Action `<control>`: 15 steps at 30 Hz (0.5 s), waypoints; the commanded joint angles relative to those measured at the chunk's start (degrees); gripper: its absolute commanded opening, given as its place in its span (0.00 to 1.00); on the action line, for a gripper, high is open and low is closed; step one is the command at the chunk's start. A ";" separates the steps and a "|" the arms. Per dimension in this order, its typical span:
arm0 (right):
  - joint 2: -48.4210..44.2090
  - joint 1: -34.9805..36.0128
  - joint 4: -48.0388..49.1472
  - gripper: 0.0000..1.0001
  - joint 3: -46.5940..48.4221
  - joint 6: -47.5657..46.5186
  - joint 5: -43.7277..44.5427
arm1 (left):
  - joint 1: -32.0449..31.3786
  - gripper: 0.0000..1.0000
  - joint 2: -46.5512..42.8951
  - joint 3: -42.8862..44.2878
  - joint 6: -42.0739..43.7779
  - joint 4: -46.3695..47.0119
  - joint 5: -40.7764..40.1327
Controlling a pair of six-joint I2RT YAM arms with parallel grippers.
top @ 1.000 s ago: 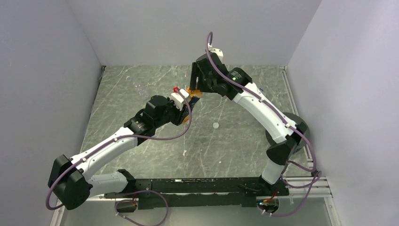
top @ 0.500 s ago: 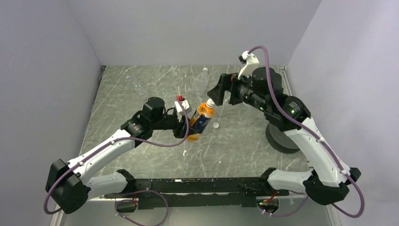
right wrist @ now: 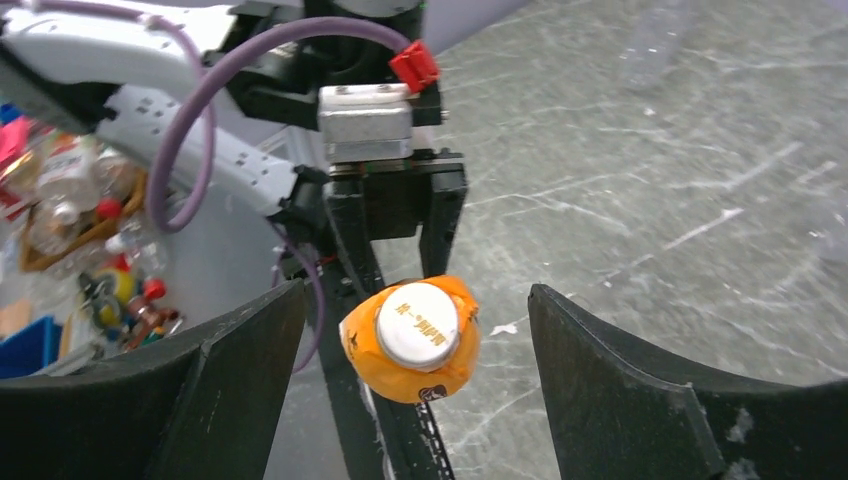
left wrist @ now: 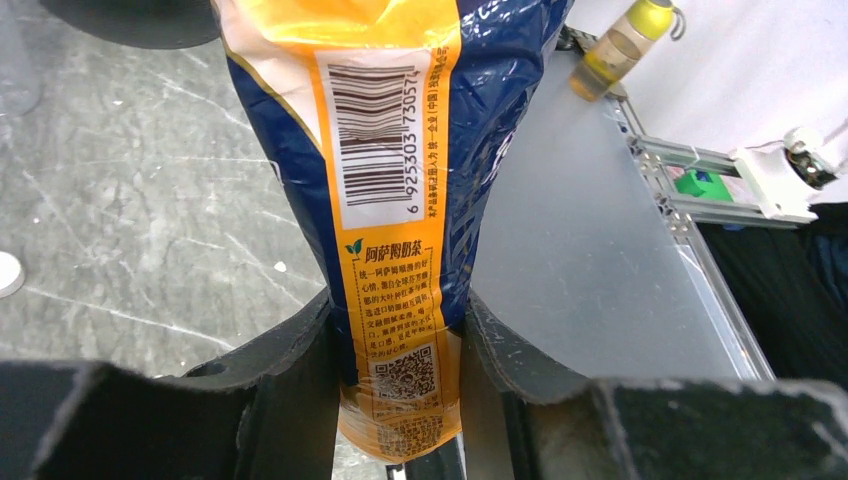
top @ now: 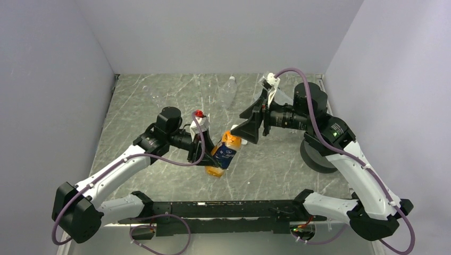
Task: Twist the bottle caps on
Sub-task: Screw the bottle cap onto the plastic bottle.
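My left gripper (top: 206, 151) is shut on the lower body of the orange bottle (top: 223, 153), which it holds tilted above the table. In the left wrist view the bottle (left wrist: 392, 190) with its dark blue label fills the gap between the fingers (left wrist: 290, 370). A white bottle cap (right wrist: 417, 323) sits on the bottle's neck, facing my right gripper (right wrist: 417, 300). The right gripper (top: 243, 130) is open, one finger either side of the cap and apart from it.
A clear bottle with a white cap (top: 228, 87) lies near the back wall. A loose white cap (left wrist: 5, 272) lies on the table. A large black disc (top: 315, 155) sits under the right arm. The marble table (top: 159, 175) is walled on three sides.
The left arm has carried the orange bottle nearer and tilted it. The right arm swung out to the right, opened its jaws and now faces the capped top.
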 commanded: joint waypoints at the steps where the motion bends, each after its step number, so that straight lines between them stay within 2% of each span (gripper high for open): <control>1: 0.13 -0.38 4.10 0.82 -0.01 -1.66 -11.02 | 0.20 0.00 -2.08 0.73 -0.44 1.65 6.27; 15: 2.31 -0.95 5.23 0.56 -0.01 -1.12 -16.41 | 0.20 0.00 -3.21 0.37 -0.62 2.28 6.14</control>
